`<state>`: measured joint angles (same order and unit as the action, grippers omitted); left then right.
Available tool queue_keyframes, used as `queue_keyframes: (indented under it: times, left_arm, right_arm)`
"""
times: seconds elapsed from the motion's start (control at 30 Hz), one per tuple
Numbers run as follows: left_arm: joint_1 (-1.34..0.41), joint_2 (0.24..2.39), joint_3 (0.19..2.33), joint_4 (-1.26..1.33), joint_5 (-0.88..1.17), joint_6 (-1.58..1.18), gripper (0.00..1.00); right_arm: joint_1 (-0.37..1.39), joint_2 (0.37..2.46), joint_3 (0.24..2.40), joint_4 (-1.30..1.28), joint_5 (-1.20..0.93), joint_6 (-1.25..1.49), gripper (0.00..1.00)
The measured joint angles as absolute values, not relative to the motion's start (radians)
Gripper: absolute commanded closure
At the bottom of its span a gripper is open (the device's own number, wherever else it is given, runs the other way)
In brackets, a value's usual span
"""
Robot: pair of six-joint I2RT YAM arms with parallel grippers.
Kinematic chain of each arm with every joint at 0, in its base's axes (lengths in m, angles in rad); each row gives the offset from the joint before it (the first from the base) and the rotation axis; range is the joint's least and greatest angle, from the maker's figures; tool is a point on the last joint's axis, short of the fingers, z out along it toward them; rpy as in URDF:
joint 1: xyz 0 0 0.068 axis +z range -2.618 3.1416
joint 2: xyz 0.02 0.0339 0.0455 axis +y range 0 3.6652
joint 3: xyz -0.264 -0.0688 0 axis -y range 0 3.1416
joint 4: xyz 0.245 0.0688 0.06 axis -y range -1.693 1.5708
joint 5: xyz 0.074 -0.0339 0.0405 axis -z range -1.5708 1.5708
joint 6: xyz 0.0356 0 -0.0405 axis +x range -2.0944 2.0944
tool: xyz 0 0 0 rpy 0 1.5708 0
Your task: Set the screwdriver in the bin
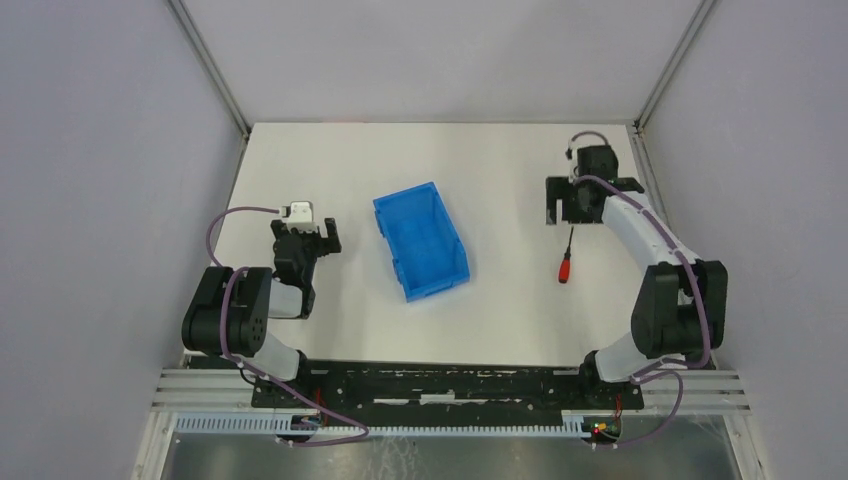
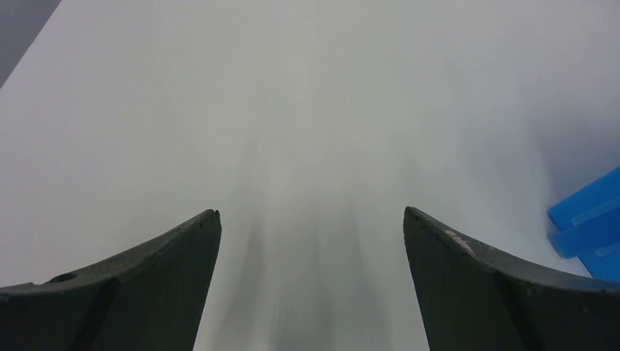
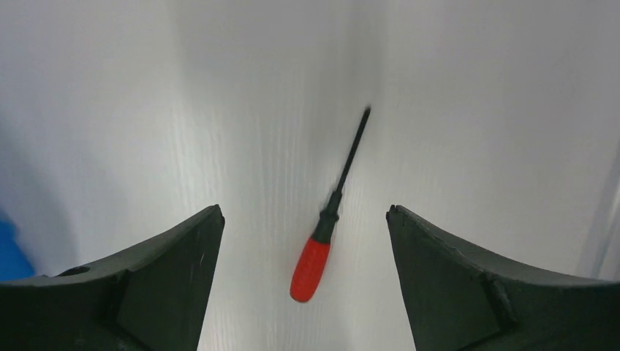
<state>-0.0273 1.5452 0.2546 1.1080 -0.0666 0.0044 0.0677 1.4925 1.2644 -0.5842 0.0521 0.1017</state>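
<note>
Closest to the overhead camera, the two arm bases sit on a dark mounting rail (image 1: 450, 385) along the near edge of the white desk (image 1: 480, 160).

On the left, the left arm is folded back near its base, and the left gripper (image 1: 303, 236) hangs low over bare desk, well apart from the bin. Its wrist view shows the left gripper (image 2: 311, 213) with both dark fingers (image 2: 168, 263) spread wide and nothing between them, only white desk ahead. A blue corner of the bin (image 2: 588, 219) shows at the right edge of that view.

Near the middle of the desk lies the bin (image 1: 420, 243), bright blue and rectangular, turned at a slant so its long side runs from far left to near right. Its ribbed floor holds nothing.

Right of the bin, and clear of it, the screwdriver (image 1: 566, 258) lies flat on the desk, its red handle toward the arms and its thin dark shaft pointing away.

Farthest right, the right arm reaches forward, and the right gripper (image 1: 572, 205) is above the desk just beyond the shaft's tip. From its wrist camera, the right gripper (image 3: 305, 210) has its fingers (image 3: 468, 278) wide apart and holding nothing. The screwdriver (image 3: 330, 208) lies on the desk below the gap between them, untouched, tilted slightly with the handle lower left and the tip upper right.
</note>
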Motion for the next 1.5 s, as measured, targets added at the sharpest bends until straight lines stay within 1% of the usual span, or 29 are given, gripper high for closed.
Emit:
queue_keyframes:
  times: [0.07,0.13,0.2,0.27,0.3,0.4,0.43,0.47,0.6,0.67,0.77,0.9,1.0,1.1,1.17,1.27,1.37,1.43,1.5]
  left_arm:
    - [-0.027,1.545,0.255,1.108,-0.067,0.004,0.00]
    - [-0.027,1.545,0.255,1.108,-0.067,0.004,0.00]
    - [-0.027,1.545,0.255,1.108,-0.067,0.004,0.00]
    - [-0.027,1.545,0.255,1.108,-0.067,0.004,0.00]
    - [-0.027,1.545,0.255,1.108,-0.067,0.004,0.00]
    - [-0.027,1.545,0.255,1.108,-0.067,0.004,0.00]
    - [-0.027,1.545,0.255,1.108,-0.067,0.004,0.00]
    - [-0.027,1.545,0.255,1.108,-0.067,0.004,0.00]
    - [-0.027,1.545,0.255,1.108,-0.067,0.004,0.00]
    - [-0.027,1.545,0.255,1.108,-0.067,0.004,0.00]
    - [-0.027,1.545,0.255,1.108,-0.067,0.004,0.00]
    - [-0.027,1.545,0.255,1.108,-0.067,0.004,0.00]
    - [-0.027,1.545,0.255,1.108,-0.067,0.004,0.00]
    - [-0.027,1.545,0.255,1.108,-0.067,0.004,0.00]
    - [-0.027,1.545,0.255,1.108,-0.067,0.004,0.00]
    - [-0.027,1.545,0.255,1.108,-0.067,0.004,0.00]
    - [-0.027,1.545,0.255,1.108,-0.067,0.004,0.00]
    - [-0.027,1.545,0.255,1.108,-0.067,0.004,0.00]
    - [-0.027,1.545,0.255,1.108,-0.067,0.004,0.00]
  right_arm:
    - [0.062,1.543,1.143,-0.607,0.054,0.111,0.17]
    - [0.057,1.563,1.023,-0.608,0.058,0.124,0.24]
    - [0.054,1.565,0.957,-0.598,0.060,0.134,0.33]
    - [0.051,1.568,0.908,-0.568,0.061,0.145,0.45]
    - [0.050,1.572,0.892,-0.551,0.061,0.148,0.54]
    - [0.047,1.581,0.861,-0.495,0.056,0.160,0.88]
    - [0.046,1.580,0.859,-0.481,0.057,0.166,0.97]
    - [0.044,1.581,0.858,-0.479,0.058,0.165,1.00]
    - [0.041,1.576,0.878,-0.511,0.055,0.165,1.00]
    - [0.039,1.576,0.937,-0.584,0.052,0.155,1.00]
    - [0.038,1.585,1.155,-0.747,0.015,0.123,1.00]
    - [0.039,1.581,1.413,-0.850,-0.009,0.104,1.00]
    - [0.048,1.562,1.520,-0.892,-0.020,0.111,1.00]
    - [0.090,1.553,1.563,-0.922,-0.014,0.138,1.00]
    - [0.172,1.558,1.587,-0.933,0.008,0.168,1.00]
    - [0.366,1.590,1.646,-0.927,0.028,0.215,1.00]
    - [0.589,1.667,1.740,-0.892,0.047,0.253,1.00]
    - [0.701,1.731,1.797,-0.869,0.058,0.268,1.00]
    - [0.773,1.789,1.824,-0.847,0.060,0.274,1.00]
